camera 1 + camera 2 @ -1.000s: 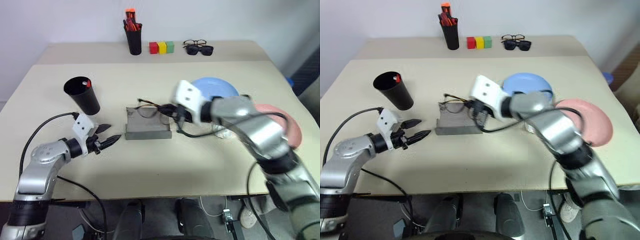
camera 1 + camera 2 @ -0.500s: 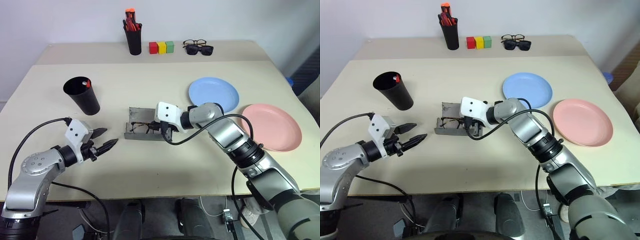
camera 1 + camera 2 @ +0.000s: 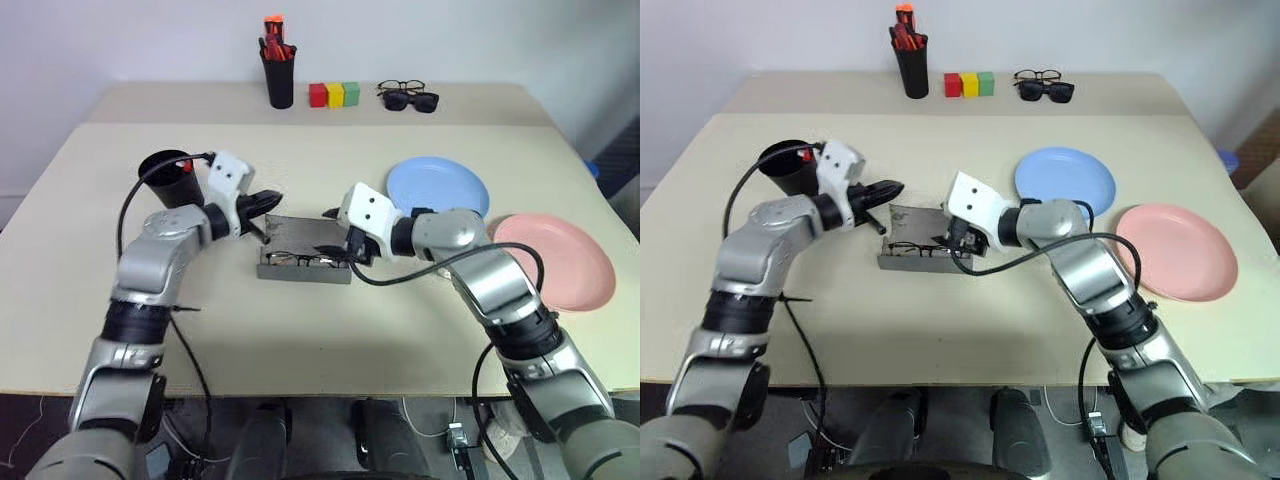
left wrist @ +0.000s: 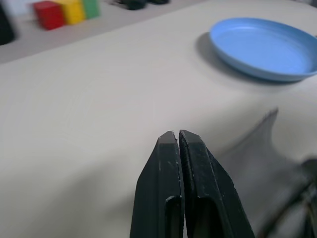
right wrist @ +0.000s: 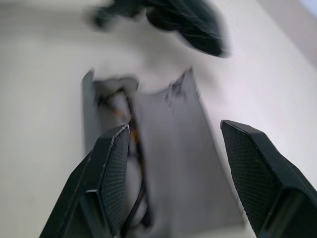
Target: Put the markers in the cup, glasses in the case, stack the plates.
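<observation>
The grey case (image 3: 305, 250) lies open at mid-table, and the wire-frame glasses (image 3: 300, 259) rest inside it. At the case's right end my right gripper (image 5: 173, 129) stands open, the glasses (image 5: 132, 136) lying beside one finger and not gripped. My left gripper (image 3: 264, 203) is shut on nothing, with its tips (image 4: 177, 136) at the case's back left corner by the raised lid (image 4: 257, 163). Behind my left forearm stands the black cup (image 3: 163, 168), partly hidden, with a red marker tip (image 3: 186, 167) at its rim. To the right lie the blue plate (image 3: 438, 187) and the pink plate (image 3: 555, 262), side by side.
Along the back edge stand a black holder of red-orange pens (image 3: 279, 72), red, yellow and green blocks (image 3: 334, 95), and sunglasses with a second pair of spectacles (image 3: 408, 97). A black cable hangs from each arm.
My left arm swung up from the front left to the case's back corner and its gripper shut. My right gripper opened and left the glasses in the case. The camera view shifted a little.
</observation>
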Tool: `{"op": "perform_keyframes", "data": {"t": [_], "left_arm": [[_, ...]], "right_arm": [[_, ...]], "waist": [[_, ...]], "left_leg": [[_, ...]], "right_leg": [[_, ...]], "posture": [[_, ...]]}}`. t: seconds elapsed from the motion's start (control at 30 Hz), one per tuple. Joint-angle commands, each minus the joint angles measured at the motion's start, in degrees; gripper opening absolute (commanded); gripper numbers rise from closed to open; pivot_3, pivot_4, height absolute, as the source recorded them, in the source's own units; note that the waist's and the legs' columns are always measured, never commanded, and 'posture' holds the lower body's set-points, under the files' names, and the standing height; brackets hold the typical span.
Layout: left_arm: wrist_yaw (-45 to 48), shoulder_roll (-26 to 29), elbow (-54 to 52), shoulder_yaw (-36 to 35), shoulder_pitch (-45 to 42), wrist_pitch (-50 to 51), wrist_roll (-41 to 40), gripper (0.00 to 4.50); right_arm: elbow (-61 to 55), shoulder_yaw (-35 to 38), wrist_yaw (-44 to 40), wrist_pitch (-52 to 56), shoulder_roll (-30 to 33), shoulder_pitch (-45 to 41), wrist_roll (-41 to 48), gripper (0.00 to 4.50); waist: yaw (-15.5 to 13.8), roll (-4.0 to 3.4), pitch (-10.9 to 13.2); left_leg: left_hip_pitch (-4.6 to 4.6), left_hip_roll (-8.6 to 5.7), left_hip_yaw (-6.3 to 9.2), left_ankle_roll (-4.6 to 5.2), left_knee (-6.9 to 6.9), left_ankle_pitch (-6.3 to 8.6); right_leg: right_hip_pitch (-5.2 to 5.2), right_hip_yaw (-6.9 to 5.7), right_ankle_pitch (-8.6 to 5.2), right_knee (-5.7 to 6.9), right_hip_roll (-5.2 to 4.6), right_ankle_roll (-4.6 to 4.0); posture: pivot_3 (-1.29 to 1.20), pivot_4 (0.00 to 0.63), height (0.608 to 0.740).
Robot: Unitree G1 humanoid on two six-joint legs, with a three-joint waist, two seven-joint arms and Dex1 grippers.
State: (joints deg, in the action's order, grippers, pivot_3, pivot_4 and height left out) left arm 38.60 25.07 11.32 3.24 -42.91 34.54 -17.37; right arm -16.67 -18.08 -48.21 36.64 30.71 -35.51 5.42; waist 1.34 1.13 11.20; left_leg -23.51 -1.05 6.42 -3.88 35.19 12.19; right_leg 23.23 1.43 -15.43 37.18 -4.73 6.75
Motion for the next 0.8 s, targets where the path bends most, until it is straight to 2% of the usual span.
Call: {"op": "perform_keyframes", "data": {"t": [0.03, 0.2, 0.4, 0.6, 0.8], "left_arm": [[2.1, -2.1, 13.8, 2.3, -9.7, 2.3, 2.3, 0.07], [9.2, -3.5, 34.4, 9.1, -20.6, -1.2, 9.6, 0.07], [20.6, -2.7, 39.6, 13.5, -22.7, -5.2, 14.4, 0.07], [26.2, -0.5, 35.3, 12.5, -21.3, -5.1, 14.9, 0.07], [29.3, 5.1, 17.7, 11.4, -13.3, 0.2, 12.8, 0.07]], "right_arm": [[-9.1, 4.0, 0.6, 2.4, 2.2, 4.7, 2.2, 2.98], [-18.3, 9.8, 4.5, 7.0, 3.9, 15.8, 4.3, 2.98], [-22.2, 11.5, 8.8, 10.6, 3.6, 19.1, 4.8, 2.98], [-21.0, 11.0, 10.8, 10.5, 3.8, 17.9, 4.7, 2.98], [-17.8, 10.8, 10.8, 8.7, 4.4, 16.1, 4.5, 2.98]], "waist": [[-0.3, 0.0, 0.0], [0.0, 0.0, 0.0], [0.6, 0.0, 0.0], [1.2, 0.0, 0.0], [1.3, -0.01, 0.0]], "left_leg": [[-0.01, 0.0, 0.06, 0.0, -0.02, 0.0], [-0.03, -0.02, 0.01, 0.01, 0.02, 0.0], [-0.02, -0.01, 0.02, 0.02, 0.02, 0.01], [-0.02, -0.01, 0.04, 0.02, 0.02, 0.01], [-0.02, 0.01, 0.04, 0.02, 0.0, 0.01]], "right_leg": [[0.0, -0.04, -0.02, 0.04, 0.03, 0.0], [-0.04, -0.02, -0.03, -0.01, 0.0, 0.04], [-0.03, -0.01, -0.04, 0.04, 0.0, 0.04], [-0.04, -0.02, -0.04, 0.04, 0.0, 0.04], [-0.03, -0.01, -0.04, 0.06, 0.0, 0.04]], "posture": [[0.0, 0.15, 0.74], [0.0, 0.15, 0.74], [0.0, 0.15, 0.74], [0.0, 0.15, 0.74], [0.0, 0.15, 0.74]]}}
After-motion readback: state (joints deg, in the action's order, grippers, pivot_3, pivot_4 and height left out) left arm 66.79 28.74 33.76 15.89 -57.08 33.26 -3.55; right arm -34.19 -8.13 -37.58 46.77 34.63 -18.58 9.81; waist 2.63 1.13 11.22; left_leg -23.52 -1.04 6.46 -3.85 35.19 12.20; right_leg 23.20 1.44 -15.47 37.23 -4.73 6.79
